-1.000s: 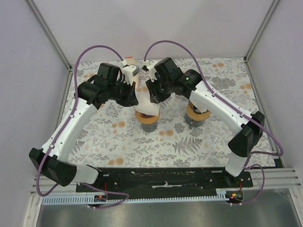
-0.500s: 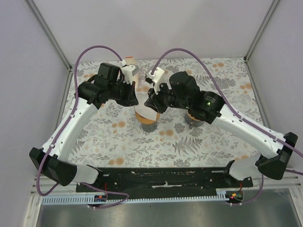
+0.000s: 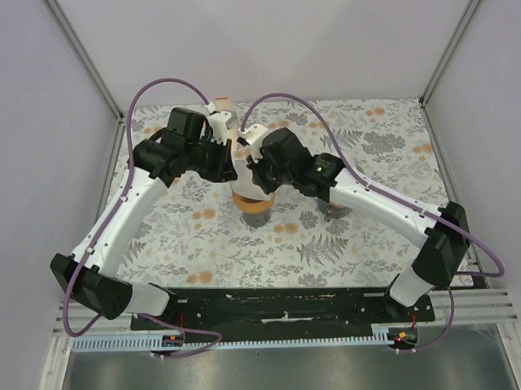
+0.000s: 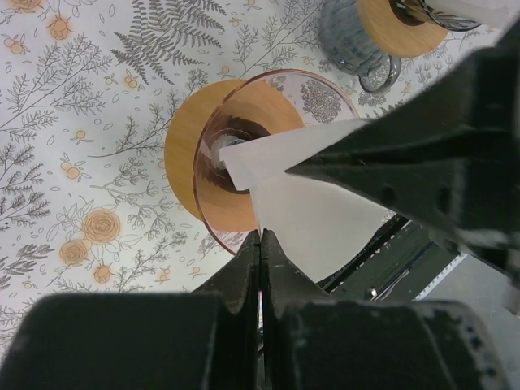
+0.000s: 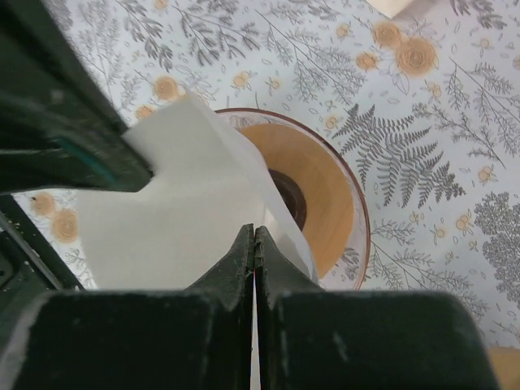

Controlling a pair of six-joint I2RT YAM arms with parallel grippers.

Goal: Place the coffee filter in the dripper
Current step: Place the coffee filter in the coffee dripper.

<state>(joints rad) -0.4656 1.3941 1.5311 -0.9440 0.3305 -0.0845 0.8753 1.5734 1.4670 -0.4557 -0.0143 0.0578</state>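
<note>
A: Left claw (image 4: 260,237), what's it doing?
B: Closed. Tips pressed together on the near edge of the coffee filter (image 4: 317,203), white paper pinched between them.
A: Right claw (image 5: 253,231)?
B: Also closed, fingers tight together, nipping another edge of the same filter. From the left wrist camera it comes in from the right, and its tip sits on the paper's upper edge.
A: So where's the filter?
B: In the air between the two claws, right over the dripper (image 4: 244,85), the pink glass one with the wooden collar. Sheet is tilted, one corner pointing down into the cup near the centre hole. Can't tell if it touches the glass.
A: Dripper position?
B: Upright on the floral tabletop (image 4: 81,97), about mid-table in the overhead view, both claws meeting above it.
A: Anything else?
B: A grey cup (image 4: 357,41) with a wooden collar, standing near the dripper, off toward the right arm's side, not touching it. The overhead view mostly hides it under the right arm.
</note>
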